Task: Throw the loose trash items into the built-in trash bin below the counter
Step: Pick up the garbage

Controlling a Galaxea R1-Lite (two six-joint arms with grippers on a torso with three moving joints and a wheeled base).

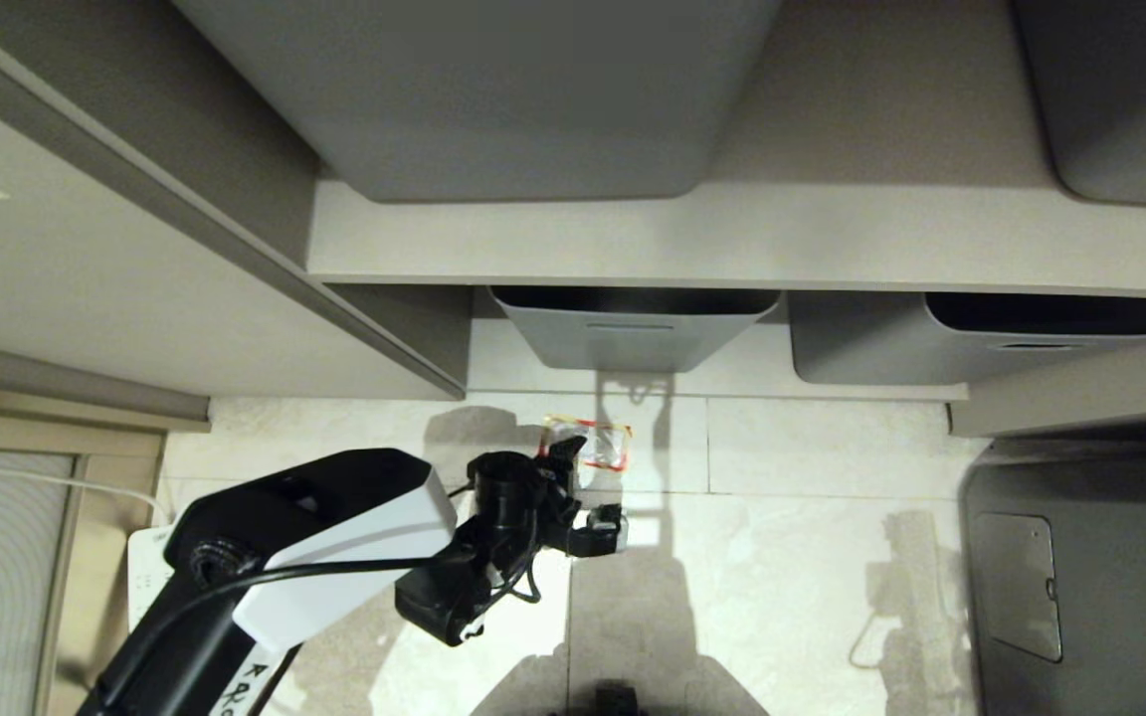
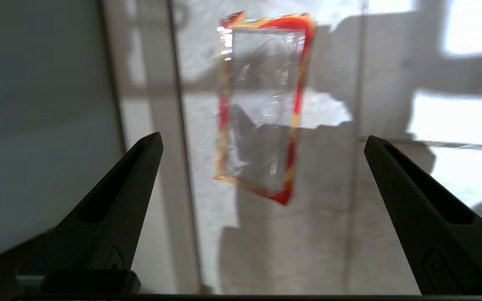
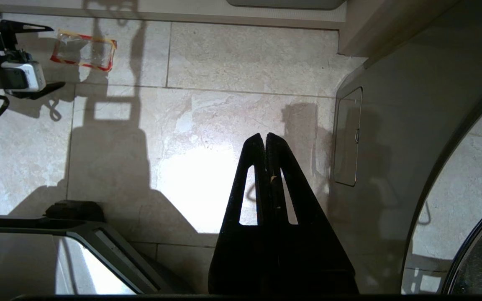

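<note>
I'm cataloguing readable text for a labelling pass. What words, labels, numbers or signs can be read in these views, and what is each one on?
"R" then further handwritten marks, cut off by the picture's edge and not readable: on the white label low on the robot's black-and-white left arm.
Clear red-and-yellow-edged plastic wrapper on the pale stone floor tiles: no readable print.
Grey plastic tubs: no text visible.
Nothing else legible in any view.

wrapper [image 2: 262,108]: clear glossy plastic film, red-and-yellow edges. floor [image 1: 792,557] beneath it: polished pale stone tile. tubs [image 1: 633,328] beyond wrapper: matt grey plastic.
</note>
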